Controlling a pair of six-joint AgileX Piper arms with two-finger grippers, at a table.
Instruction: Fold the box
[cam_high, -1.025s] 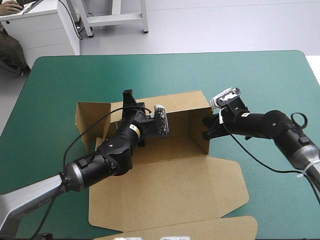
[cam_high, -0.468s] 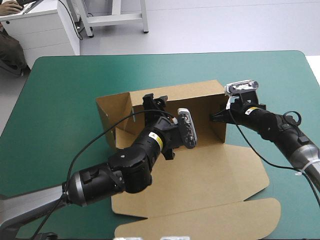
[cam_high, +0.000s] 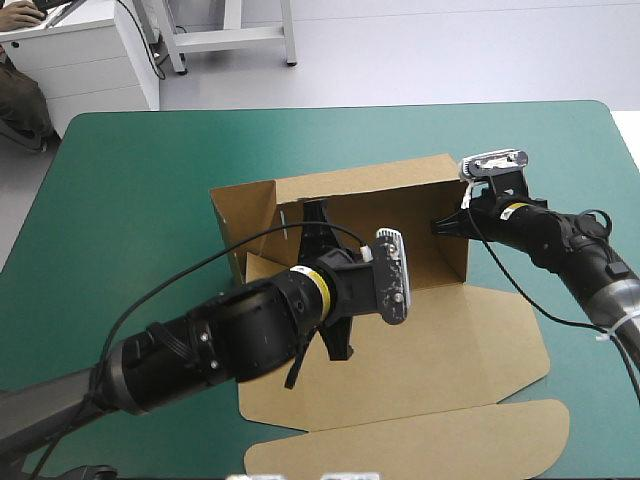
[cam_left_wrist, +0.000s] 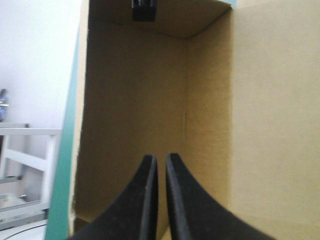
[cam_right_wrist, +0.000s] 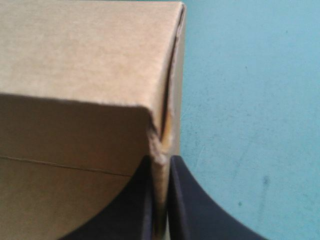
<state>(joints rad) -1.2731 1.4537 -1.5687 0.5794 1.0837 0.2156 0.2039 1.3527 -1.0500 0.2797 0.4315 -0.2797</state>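
The brown box (cam_high: 430, 345) lies mid-table with its back and side walls raised and its lid flat toward the front edge. My left gripper (cam_high: 318, 214) hovers above the tray, facing the back wall (cam_high: 365, 200). In the left wrist view its fingertips (cam_left_wrist: 161, 161) are shut with nothing between them, and the box's inside (cam_left_wrist: 130, 100) lies ahead. My right gripper (cam_high: 446, 225) is shut on the right side wall. In the right wrist view the wall's upper edge (cam_right_wrist: 161, 145) is pinched between the fingers, by the corner of the box (cam_right_wrist: 85, 55).
The lid's front flap (cam_high: 420, 445) reaches close to the table's front edge. Bare teal-green cover (cam_high: 140, 190) stretches to the left of and behind the box, and more lies to the right of the held wall (cam_right_wrist: 250, 100).
The box has slid to the right with my right gripper on its wall. My left arm has moved right with it, and its gripper now points at the back wall.
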